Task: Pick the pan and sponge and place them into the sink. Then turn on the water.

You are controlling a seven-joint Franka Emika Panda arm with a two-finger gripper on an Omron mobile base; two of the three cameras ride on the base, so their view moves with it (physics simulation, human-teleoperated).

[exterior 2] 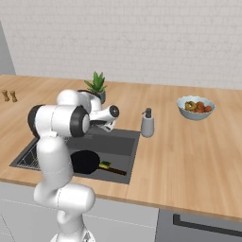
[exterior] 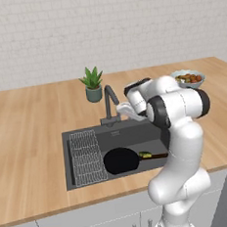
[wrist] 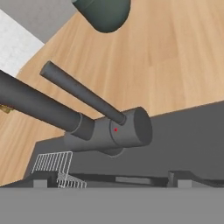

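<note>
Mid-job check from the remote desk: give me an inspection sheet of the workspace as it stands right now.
Surface: wooden counter around the sink.
Job's things: pan lies in the sink beside the wire rack; sponge sits by the pan's handle in the sink; no water seen at the faucet.
Clutter: potted plant, fruit bowl, soap dispenser, two small shakers.
Grippers: gripper open, holding nothing, close to the faucet lever.
Cables: nothing seen.
Surroundings: white brick wall, pale cabinet fronts.
</note>
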